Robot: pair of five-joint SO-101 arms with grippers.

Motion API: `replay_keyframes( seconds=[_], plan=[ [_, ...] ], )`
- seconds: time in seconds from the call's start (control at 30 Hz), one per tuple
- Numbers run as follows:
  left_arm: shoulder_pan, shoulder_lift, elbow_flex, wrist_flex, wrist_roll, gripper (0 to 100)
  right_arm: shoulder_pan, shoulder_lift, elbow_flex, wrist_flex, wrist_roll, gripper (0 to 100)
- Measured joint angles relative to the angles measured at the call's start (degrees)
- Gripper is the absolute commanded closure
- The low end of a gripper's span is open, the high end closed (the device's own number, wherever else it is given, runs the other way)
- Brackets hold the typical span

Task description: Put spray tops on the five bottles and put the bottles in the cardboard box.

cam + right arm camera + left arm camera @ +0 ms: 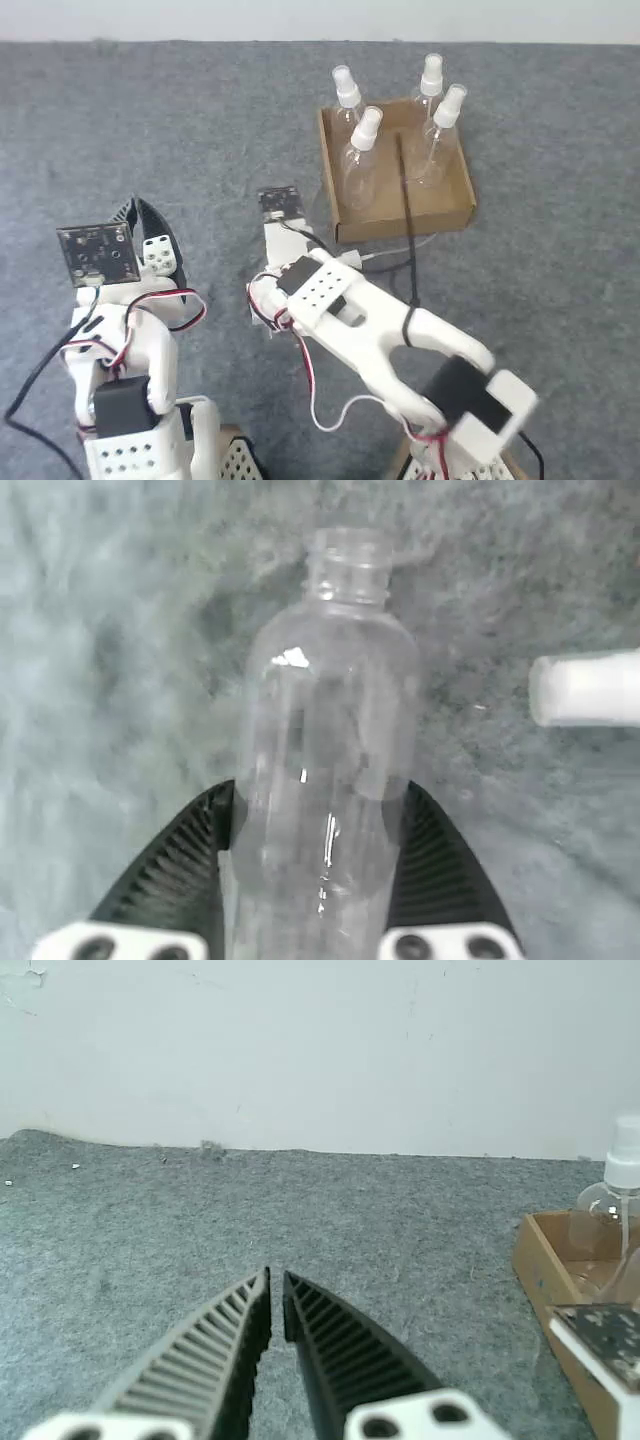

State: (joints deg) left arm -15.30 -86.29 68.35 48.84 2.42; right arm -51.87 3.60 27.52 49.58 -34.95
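right gripper (318, 792) clamped on uncapped bottle (330, 680), spray top (590, 688) beside. left gripper (277, 1285) together, empty. 4 capped bottles (360, 160) in cardboard box (400, 222).

The top (585, 687) beside the bottle (325, 730) runs off the edge. The box (540, 1260), at 1 o'clock on the table (150, 120), is cropped in the left wrist view.

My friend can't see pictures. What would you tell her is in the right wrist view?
The right arm's black ribbed claw grips a clear plastic bottle by its sides, and the bottle's neck is open, with no spray top on it. A white plastic spray top lies apart from it on the fuzzy grey carpet.
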Motion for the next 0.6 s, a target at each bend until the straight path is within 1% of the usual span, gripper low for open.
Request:
replay_keyframes(
  seconds=[0.2, 0.27, 0.33, 0.43, 0.53, 0.6],
  plan=[
    [0.1, 0.0, 0.0, 0.0, 0.0, 99, -0.2, -13.6, 0.0, 10.9, 22.7, 98.2],
    [1.7, 0.0, 0.0, 0.0, 0.0, 99, 0.0, -18.6, -0.7, 15.1, 29.1, 98.2],
    [3.3, 0.0, 0.0, 0.8, 0.0, 99, 1.3, -22.7, -3.8, 21.5, 33.8, 98.2],
    [6.3, 0.0, 0.0, 1.8, 0.0, 99, 5.0, -26.5, -11.0, 33.9, 38.9, 98.2],
    [8.4, 0.0, 0.0, 2.7, 0.1, 99, 11.3, -29.2, -19.3, 45.6, 42.6, 98.2],
    [11.1, 1.9, -0.3, 2.8, -0.1, 99, 16.6, -30.4, -23.6, 50.0, 46.5, 98.2]
  ],
)
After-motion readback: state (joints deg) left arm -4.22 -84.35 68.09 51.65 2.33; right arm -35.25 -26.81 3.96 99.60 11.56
